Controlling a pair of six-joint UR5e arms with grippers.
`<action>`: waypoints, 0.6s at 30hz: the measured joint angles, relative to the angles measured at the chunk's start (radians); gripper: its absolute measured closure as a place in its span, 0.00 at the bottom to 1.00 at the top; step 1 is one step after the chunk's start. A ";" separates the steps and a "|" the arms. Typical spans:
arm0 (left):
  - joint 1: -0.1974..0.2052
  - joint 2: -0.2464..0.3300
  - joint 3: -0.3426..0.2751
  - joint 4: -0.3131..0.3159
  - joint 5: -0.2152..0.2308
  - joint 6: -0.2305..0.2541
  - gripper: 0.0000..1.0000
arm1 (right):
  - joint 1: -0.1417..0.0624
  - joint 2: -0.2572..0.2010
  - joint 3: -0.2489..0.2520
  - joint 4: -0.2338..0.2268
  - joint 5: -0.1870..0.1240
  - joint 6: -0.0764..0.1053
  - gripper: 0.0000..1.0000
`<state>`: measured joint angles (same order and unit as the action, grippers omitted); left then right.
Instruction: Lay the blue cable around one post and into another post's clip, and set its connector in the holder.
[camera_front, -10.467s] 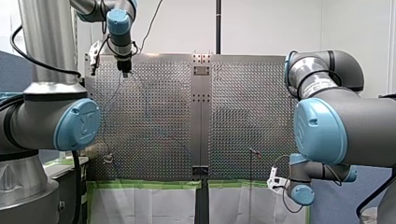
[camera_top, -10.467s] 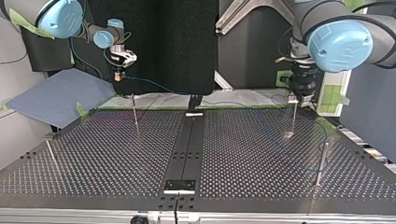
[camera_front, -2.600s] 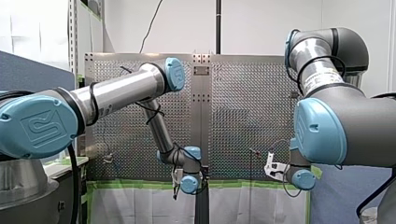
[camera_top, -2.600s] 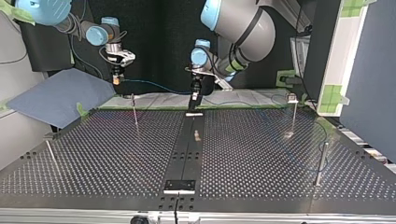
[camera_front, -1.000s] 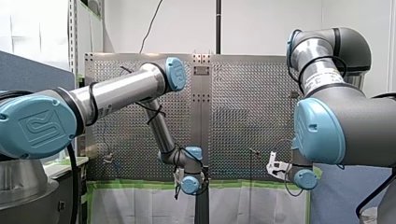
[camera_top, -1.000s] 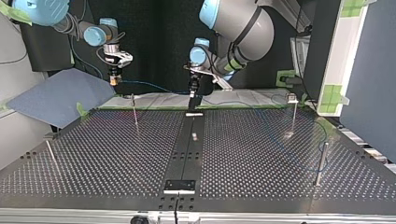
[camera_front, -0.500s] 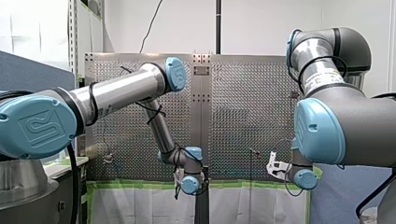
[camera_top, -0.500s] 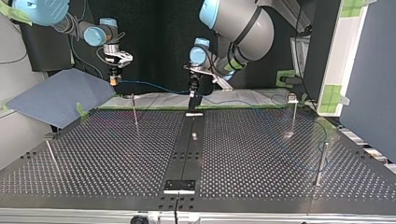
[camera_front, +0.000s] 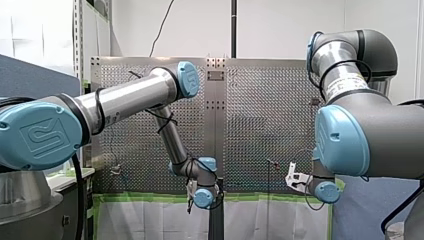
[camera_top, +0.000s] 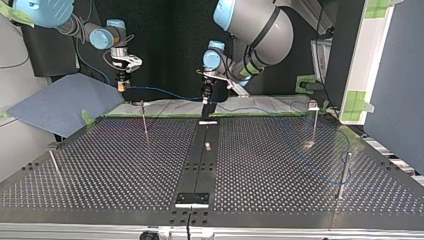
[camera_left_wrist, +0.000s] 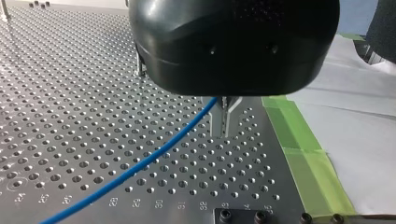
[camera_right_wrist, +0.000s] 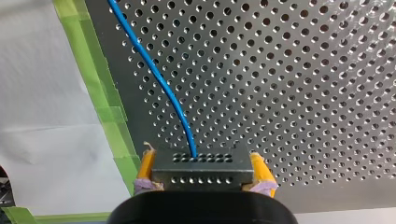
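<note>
The cable (camera_left_wrist: 140, 163) is thin, light and limp. I judge it will sag and slip off a post unless kept taut, so hold it close to the point being routed. It hangs above the table (camera_top: 125, 165), strung between both grippers. My left gripper (camera_left_wrist: 223, 123) has its metal fingers pressed together on it, near the green tape (camera_left_wrist: 299, 140). The connector (camera_right_wrist: 204, 175), a small rigid block, is the firm handle: my right gripper (camera_top: 121, 85) pinches its sides between yellow pads. Whether the cable rounds any post (camera_top: 144, 119) I cannot tell.
</note>
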<state>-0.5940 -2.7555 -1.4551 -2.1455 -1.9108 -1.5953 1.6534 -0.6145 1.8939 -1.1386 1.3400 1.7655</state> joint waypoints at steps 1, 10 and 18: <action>0.000 0.000 0.000 -0.001 0.002 0.000 0.76 | 0.000 0.000 0.000 0.000 0.000 0.000 1.00; 0.000 0.000 0.000 -0.015 0.025 -0.004 0.46 | -0.005 0.000 -0.001 -0.005 -0.002 0.006 1.00; 0.000 0.000 0.000 -0.015 0.026 -0.008 0.51 | -0.006 0.000 -0.002 -0.003 -0.001 0.005 1.00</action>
<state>-0.5936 -2.7554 -1.4552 -2.1609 -1.8850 -1.6037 1.6475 -0.6145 1.8923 -1.1418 1.3385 1.7700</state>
